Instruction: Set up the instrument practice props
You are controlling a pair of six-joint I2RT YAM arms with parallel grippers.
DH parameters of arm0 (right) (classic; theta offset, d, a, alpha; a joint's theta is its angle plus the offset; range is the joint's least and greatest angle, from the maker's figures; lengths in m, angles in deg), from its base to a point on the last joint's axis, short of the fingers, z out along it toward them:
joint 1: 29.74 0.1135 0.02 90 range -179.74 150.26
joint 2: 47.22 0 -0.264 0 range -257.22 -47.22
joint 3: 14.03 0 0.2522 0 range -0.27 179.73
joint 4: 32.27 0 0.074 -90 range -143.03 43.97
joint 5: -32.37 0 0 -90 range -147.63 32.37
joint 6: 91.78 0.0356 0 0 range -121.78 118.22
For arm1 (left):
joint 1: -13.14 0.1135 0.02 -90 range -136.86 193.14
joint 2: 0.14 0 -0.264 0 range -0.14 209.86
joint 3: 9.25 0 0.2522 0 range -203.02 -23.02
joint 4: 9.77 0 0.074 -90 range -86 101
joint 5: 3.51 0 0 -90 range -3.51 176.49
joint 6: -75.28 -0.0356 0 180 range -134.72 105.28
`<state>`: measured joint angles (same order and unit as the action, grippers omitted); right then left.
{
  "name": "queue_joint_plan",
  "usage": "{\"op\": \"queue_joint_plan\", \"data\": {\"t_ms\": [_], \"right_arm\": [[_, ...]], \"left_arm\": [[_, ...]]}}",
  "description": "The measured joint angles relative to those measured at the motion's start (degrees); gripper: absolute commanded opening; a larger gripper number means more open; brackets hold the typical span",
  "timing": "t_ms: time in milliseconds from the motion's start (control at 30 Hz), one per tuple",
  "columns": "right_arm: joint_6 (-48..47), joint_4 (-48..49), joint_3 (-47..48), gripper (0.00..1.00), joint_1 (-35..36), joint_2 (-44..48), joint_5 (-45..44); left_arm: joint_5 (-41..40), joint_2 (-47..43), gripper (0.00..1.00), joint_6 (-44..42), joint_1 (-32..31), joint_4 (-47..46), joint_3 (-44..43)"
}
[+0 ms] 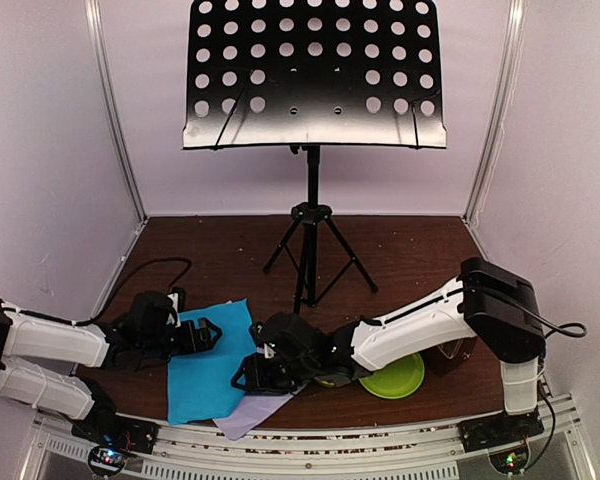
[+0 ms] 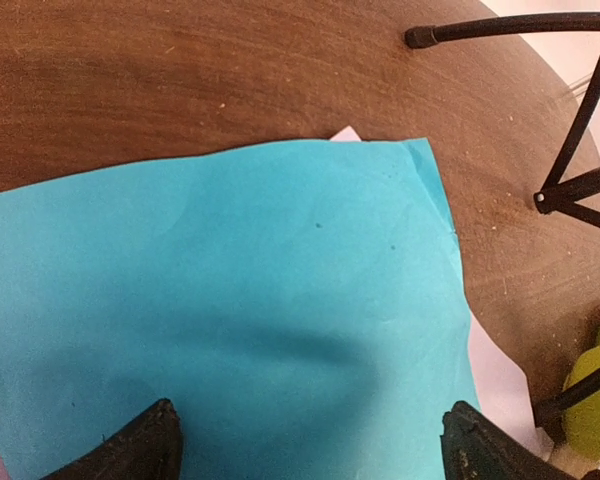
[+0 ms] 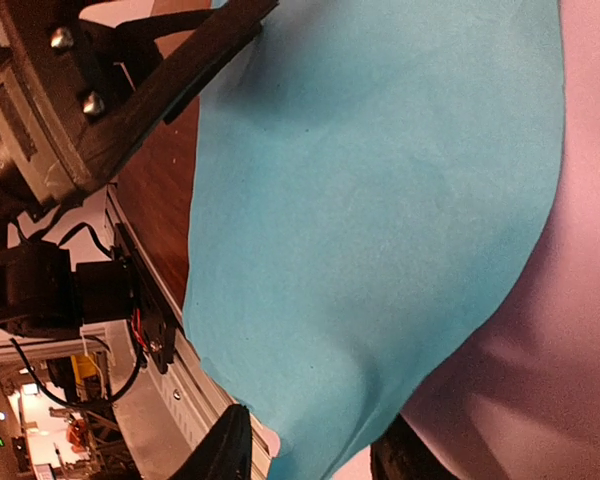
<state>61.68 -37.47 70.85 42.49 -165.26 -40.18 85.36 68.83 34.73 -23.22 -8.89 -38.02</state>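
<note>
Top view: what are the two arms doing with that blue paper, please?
Both arms are working on the cyan sheet, which lies on the table near its front edge, partly over a lilac sheet. The left gripper is wide open over it. The right gripper is at the sheet's right edge, jaws partly open, and the paper looks bulged there. The stand at the back holds nothing yet.

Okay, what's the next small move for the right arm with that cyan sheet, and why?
Probably close the right gripper on the cyan sheet. Its fingers stand apart astride that sheet's edge, the sheet lies over the lilac sheet, and the music stand holds nothing yet.
</note>
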Motion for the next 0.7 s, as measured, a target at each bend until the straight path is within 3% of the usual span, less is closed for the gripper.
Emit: {"op": "queue_joint_plan", "data": {"t_ms": [233,433,700], "right_arm": [[0.15,-1.9,0.13,0.0,-0.37,0.2,-2.19],[1.14,-1.42,-2.14,0.0,-1.03,2.86,-3.08],[0.09,1.88,-5.07,0.0,-1.66,12.5,-3.58]], "left_arm": [[0.24,-1.22,0.95,-0.04,0.0,0.24,0.52],[0.72,-8.52,0.98,-2.64,0.0,10.29,0.33],[0.04,-32.94,0.98,-9.68,-0.13,25.97,-5.95]]}}
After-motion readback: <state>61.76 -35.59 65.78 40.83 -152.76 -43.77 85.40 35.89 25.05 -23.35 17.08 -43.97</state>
